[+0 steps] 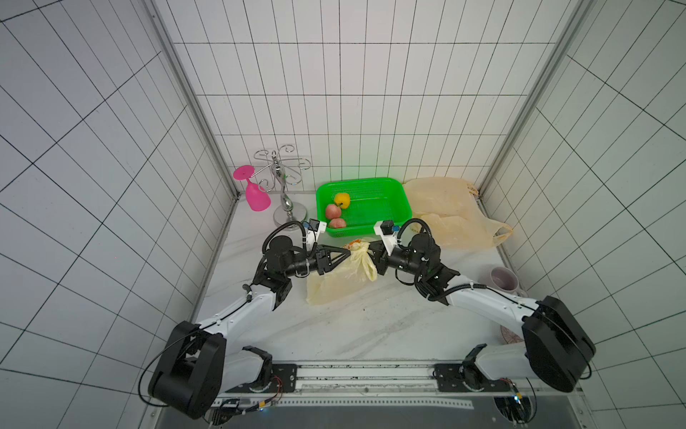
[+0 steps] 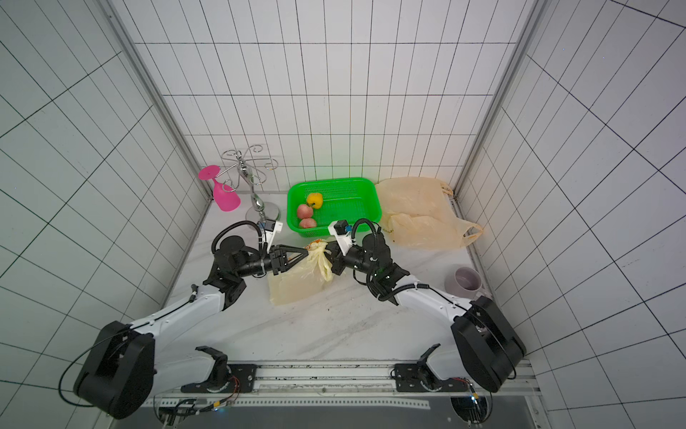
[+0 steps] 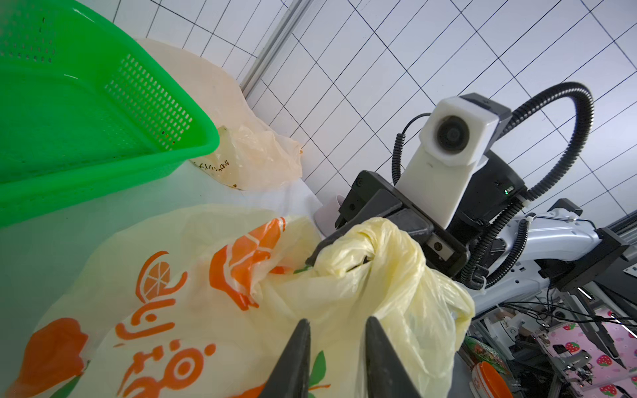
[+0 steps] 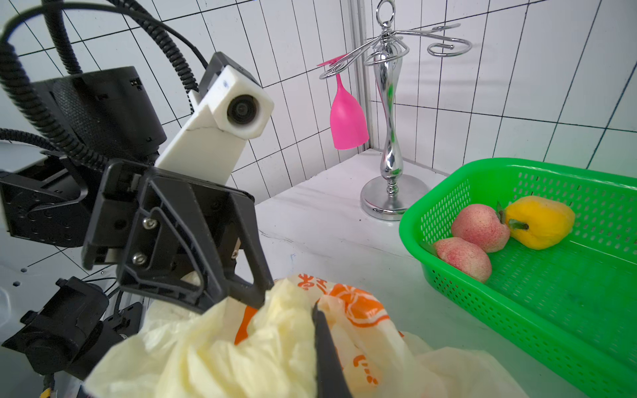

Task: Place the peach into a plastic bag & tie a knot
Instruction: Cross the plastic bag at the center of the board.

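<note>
Before the basket [image 1: 360, 182], right gripper [image 1: 373, 250] clenches the plastic bag [image 1: 334, 282] (left gripper [image 3: 337, 322] stands parted over it).

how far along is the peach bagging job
Done: unclear; no peach shows through the plastic bag, and two peaches sit in the green basket. In hand: the right hand is shut on a bunched bag handle; the left hand is open beside it. Left: no knot is tied yet.

Both top views look steeply down from high over the near edge onto the whole worktop [image 1: 352, 327]. The wrist views sit low and close, facing each other across the yellow bag [image 3: 379, 275], shared by all.
</note>
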